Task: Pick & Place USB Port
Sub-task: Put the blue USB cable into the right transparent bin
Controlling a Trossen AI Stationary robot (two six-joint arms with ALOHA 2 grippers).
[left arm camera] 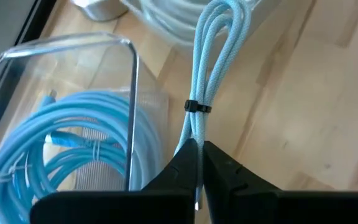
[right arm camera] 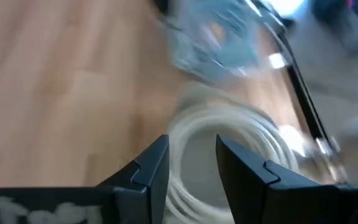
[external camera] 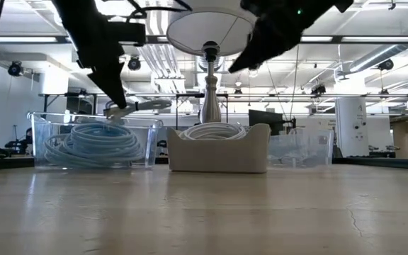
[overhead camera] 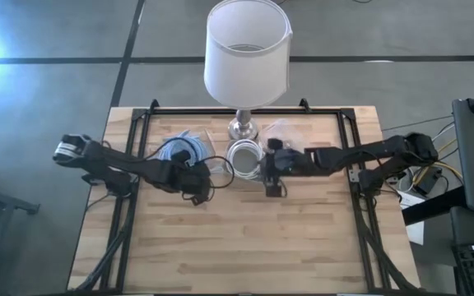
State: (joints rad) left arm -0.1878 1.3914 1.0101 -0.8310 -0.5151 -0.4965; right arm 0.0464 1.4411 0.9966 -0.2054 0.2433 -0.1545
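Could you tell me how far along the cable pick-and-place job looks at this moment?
Mid-way. Done: the left gripper is shut on a bundled light-blue cable, held above the clear bin of blue cables. In hand: carrying it. Left: setting it down. The right gripper is open over the white cable coil in the beige tray.
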